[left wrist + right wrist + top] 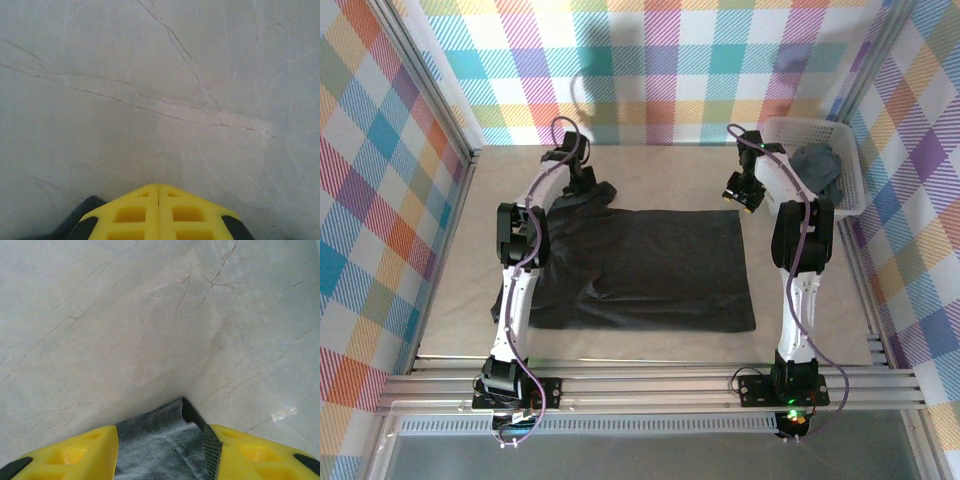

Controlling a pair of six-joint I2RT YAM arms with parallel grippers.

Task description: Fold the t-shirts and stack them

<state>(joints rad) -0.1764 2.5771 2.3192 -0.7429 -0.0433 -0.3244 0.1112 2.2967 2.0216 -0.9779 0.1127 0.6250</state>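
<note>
I logged the spread t-shirt (650, 265) flat at the centre of the table (650, 165). The left gripper (159, 192) was pressed shut at its 11 o'clock corner, cloth pinch unclear; the right gripper (162, 432) stood half-wide astride the 1 o'clock corner. A crumpled t-shirt (820, 165) sat in the white basket (850, 205) at 2 o'clock.

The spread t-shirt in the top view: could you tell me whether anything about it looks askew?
Its right half lies flat, but the left side of the t-shirt is rumpled, with creases near the left arm and cloth bunched up at the far-left corner. Nothing looks torn or spilled.
</note>
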